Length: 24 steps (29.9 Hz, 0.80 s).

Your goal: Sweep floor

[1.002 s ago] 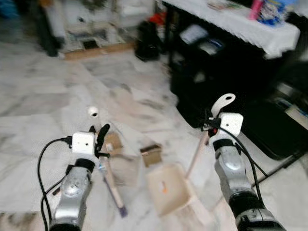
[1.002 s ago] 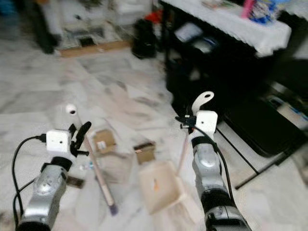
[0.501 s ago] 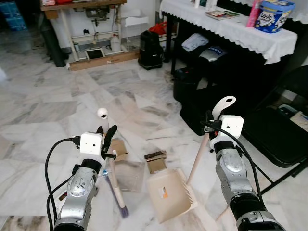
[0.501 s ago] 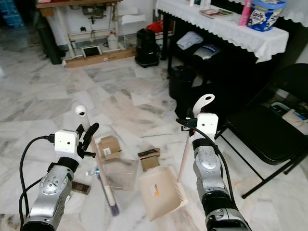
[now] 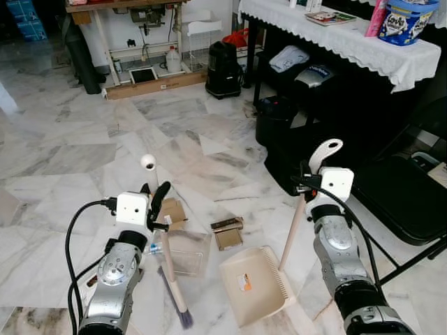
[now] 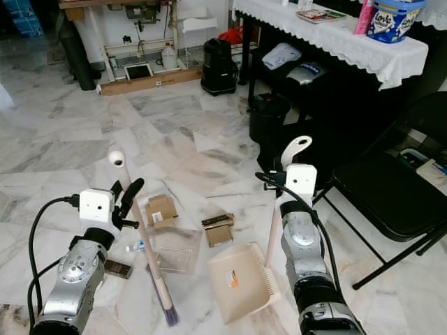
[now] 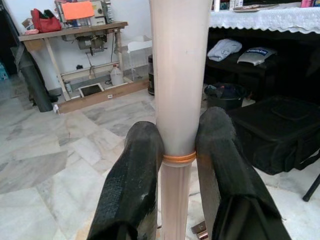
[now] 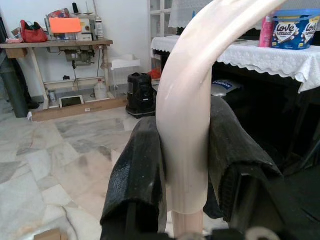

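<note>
- Ahead of both hands on the marble floor (image 5: 63,146) lie a small cardboard box (image 5: 172,211), a brown packet (image 5: 228,225), a flat card piece (image 5: 228,239) and a clear plastic tray (image 5: 186,253).
- Beyond the right hand stand a black folding chair (image 5: 408,195) and a lace-covered tabletop (image 5: 349,38).
- The left hand (image 7: 172,165) is clamped on the broom (image 5: 167,259) handle; its bristles rest on the floor below, beside the tray.
- The right hand (image 8: 185,160) is closed around the dustpan (image 5: 255,285) handle; the pan sits on the floor below it, between the arms.
</note>
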Tool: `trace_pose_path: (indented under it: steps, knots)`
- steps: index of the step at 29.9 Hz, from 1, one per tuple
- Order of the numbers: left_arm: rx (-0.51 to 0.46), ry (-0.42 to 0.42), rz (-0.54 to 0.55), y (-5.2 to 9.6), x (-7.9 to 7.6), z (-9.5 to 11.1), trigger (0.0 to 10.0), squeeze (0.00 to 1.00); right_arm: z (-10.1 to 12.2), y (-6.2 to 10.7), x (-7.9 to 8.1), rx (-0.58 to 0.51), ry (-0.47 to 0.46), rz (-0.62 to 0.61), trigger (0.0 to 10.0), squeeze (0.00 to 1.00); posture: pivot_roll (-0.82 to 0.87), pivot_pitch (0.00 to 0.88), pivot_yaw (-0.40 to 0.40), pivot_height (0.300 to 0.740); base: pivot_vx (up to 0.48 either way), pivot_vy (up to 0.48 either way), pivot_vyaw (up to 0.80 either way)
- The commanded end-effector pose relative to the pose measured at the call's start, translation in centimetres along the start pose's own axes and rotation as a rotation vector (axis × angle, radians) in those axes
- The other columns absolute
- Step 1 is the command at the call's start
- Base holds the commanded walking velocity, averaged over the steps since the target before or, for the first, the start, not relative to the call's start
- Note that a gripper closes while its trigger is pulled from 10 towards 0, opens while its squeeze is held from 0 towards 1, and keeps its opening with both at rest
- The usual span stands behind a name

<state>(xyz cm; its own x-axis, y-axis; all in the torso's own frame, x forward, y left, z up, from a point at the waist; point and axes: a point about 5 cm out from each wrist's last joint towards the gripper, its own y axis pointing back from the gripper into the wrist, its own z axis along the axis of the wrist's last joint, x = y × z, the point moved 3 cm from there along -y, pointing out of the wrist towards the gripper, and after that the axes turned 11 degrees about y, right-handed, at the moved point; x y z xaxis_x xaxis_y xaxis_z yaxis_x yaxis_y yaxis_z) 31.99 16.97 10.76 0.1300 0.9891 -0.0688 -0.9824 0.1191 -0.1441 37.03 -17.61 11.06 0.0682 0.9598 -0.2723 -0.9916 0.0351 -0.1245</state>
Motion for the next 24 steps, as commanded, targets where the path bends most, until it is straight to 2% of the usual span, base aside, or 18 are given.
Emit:
trace_pose_path:
  steps: [1, 5, 9, 24]
  knots:
    - [-0.018, -0.005, -0.015, -0.11, -0.29, 0.54, 10.0, 0.0, 1.6, -0.78, -0.3, -0.055, -0.003, -0.015, 10.0, 0.0, -0.05, 0.018, -0.002, 0.74, 0.0, 0.0, 0.0]
    - [-0.02, -0.003, -0.019, -0.09, -0.37, 0.56, 10.0, 0.0, 1.48, -0.83, -0.23, -0.042, -0.008, -0.011, 10.0, 0.0, -0.05, 0.018, -0.003, 0.74, 0.0, 0.0, 0.0]
    - [-0.02, -0.006, -0.02, -0.11, -0.37, 0.56, 10.0, 0.0, 1.82, -0.91, -0.08, -0.06, -0.014, -0.005, 10.0, 0.0, -0.05, 0.018, -0.003, 0.74, 0.317, 0.0, -0.77]
    - [-0.017, -0.006, -0.024, -0.02, -0.51, 0.45, 10.0, 0.0, 1.94, -0.83, -0.02, -0.07, 0.001, -0.006, 10.0, 0.0, -0.05, 0.021, -0.005, 0.74, 0.326, 0.0, 0.0]
